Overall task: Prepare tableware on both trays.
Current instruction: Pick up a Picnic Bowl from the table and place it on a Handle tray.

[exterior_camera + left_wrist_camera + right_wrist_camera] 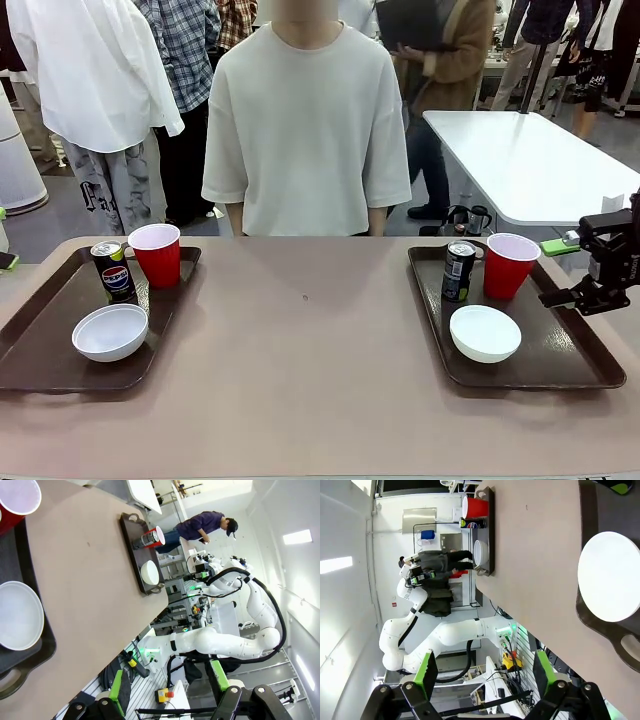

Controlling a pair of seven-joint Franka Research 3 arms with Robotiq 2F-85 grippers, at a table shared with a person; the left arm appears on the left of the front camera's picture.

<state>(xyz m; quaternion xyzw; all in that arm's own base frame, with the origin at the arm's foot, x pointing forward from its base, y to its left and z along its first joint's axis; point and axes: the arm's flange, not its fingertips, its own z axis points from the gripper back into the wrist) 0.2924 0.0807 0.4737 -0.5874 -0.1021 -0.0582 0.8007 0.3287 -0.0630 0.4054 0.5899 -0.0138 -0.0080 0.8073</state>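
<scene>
right end effector point(600, 285) open and empty beside the right tray point(590, 372); left end effector point(165, 700) parted, nothing held. cup point(510, 265), can point(459, 271) and bowl point(485, 333) on each tray. cups light, crushable: pinch the rim gently. cans slick: grip mid-body. bowls stiff: take by the lip.

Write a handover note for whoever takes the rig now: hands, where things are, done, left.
Left hand: open, empty, off the table.
Right hand: open, empty, at the right tray's outer edge.
Left tray: can and red cup at the back, bowl in front.
Right tray: can and red cup at the back, bowl in front.
Done: each tray holds one can, cup and bowl, all upright.
Left: seemingly nothing to place; just pull the right hand clear.
</scene>
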